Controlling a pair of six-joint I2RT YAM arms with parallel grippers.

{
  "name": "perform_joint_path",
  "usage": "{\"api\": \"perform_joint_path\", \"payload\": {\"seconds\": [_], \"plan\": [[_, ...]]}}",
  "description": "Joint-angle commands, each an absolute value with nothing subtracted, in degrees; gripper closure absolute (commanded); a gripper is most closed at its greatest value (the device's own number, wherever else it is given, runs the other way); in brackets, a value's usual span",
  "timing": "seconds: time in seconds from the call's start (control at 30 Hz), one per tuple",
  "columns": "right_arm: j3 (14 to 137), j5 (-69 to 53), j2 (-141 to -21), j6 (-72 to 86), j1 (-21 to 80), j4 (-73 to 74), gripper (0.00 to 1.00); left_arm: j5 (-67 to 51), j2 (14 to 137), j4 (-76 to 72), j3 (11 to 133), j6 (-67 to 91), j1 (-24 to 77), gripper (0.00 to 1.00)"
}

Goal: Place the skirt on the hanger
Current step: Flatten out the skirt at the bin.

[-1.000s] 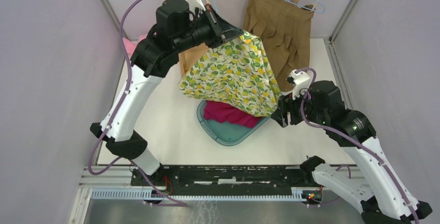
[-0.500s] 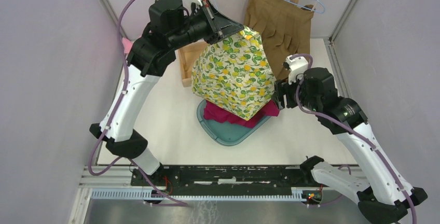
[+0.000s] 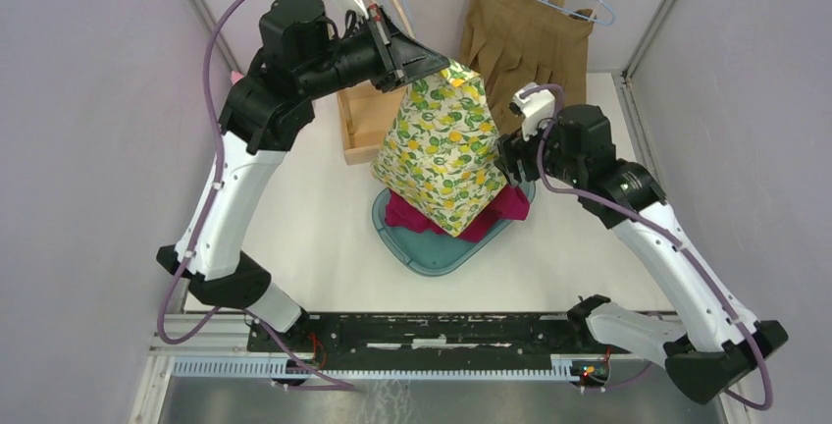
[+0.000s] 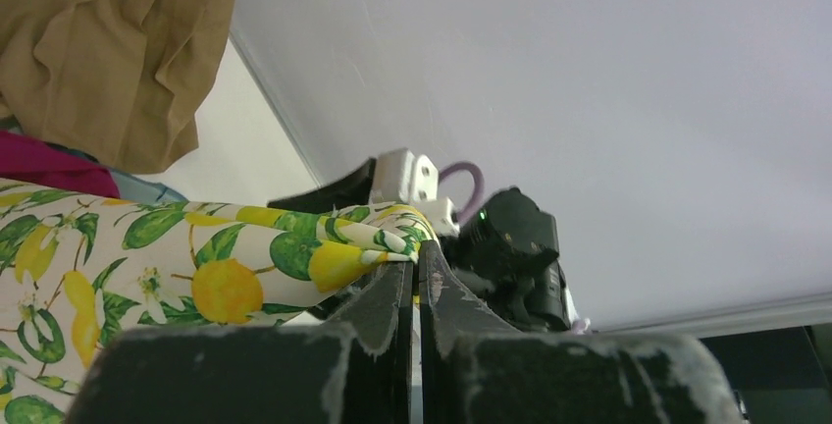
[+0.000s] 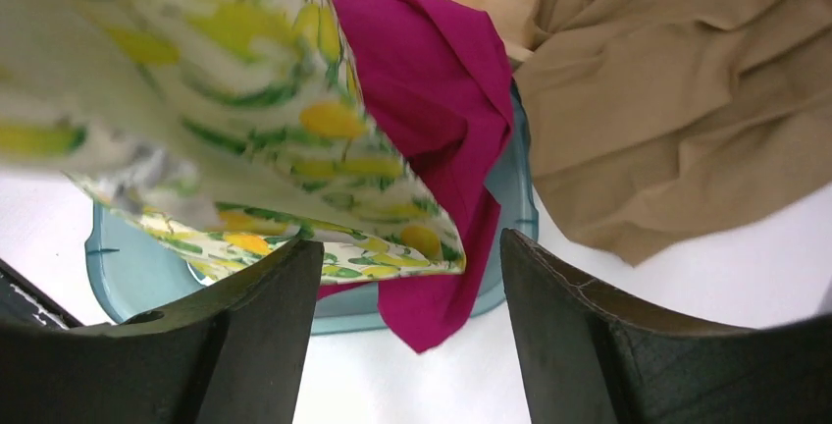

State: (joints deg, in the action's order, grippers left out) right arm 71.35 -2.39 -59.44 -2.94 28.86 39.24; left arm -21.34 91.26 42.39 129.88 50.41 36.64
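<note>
On the left, the left gripper (image 4: 414,282) is clamping its fingers tight on the top edge of the skirt (image 3: 442,144) and holding it high, so the lemon print cloth is hanging in a narrow drape above the table (image 3: 314,228). By my reading the lift is done and the step in hand is spreading the waist: one corner is held and the other is hanging loose. Under the skirt, the tray (image 3: 422,259) is holding one crumpled magenta cloth (image 3: 412,216), part of it spilling over the far rim, and the skirt's lower edge is dangling just over it, whether touching I cannot tell. To the right, the right gripper (image 5: 407,252) is reaching in beside the skirt with its jaws standing wide apart, gripping nothing; the hem is hanging just ahead of them. Next it likely needs to catch an edge without snagging the magenta cloth, so both arms can carry the waist to a hanger. At far right a tan skirt (image 3: 535,51) is hanging at the back; I cannot pick out a free hanger for certain
</note>
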Motion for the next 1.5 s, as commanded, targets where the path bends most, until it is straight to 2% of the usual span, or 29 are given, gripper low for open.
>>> {"api": "perform_joint_path", "payload": {"seconds": [0.0,0.47,0.63,1.07,1.33,1.47], "plan": [[71.45,-12.94,-63.77,-5.93,26.48,31.24,0.27,-25.16,85.60,43.18,127.50,44.90,35.47,0.96],[67.12,-39.00,-68.38,-2.26,19.67,21.96,0.27,-28.98,81.53,39.16,120.65,45.38,32.75,0.96],[65.00,-52.15,-71.01,1.78,18.46,15.49,0.28,-29.46,81.56,38.22,120.58,45.98,32.35,0.96],[58.38,-63.56,-75.05,12.98,18.81,-8.03,0.26,-31.81,83.38,36.55,121.14,46.80,31.88,0.96],[59.04,-65.48,-76.72,12.71,20.76,-9.25,0.26,-32.39,84.24,36.09,121.32,46.80,31.36,0.96],[59.31,-64.95,-76.06,10.77,22.92,-5.54,0.33,-32.82,84.77,35.53,121.67,46.93,30.85,0.96]]}}
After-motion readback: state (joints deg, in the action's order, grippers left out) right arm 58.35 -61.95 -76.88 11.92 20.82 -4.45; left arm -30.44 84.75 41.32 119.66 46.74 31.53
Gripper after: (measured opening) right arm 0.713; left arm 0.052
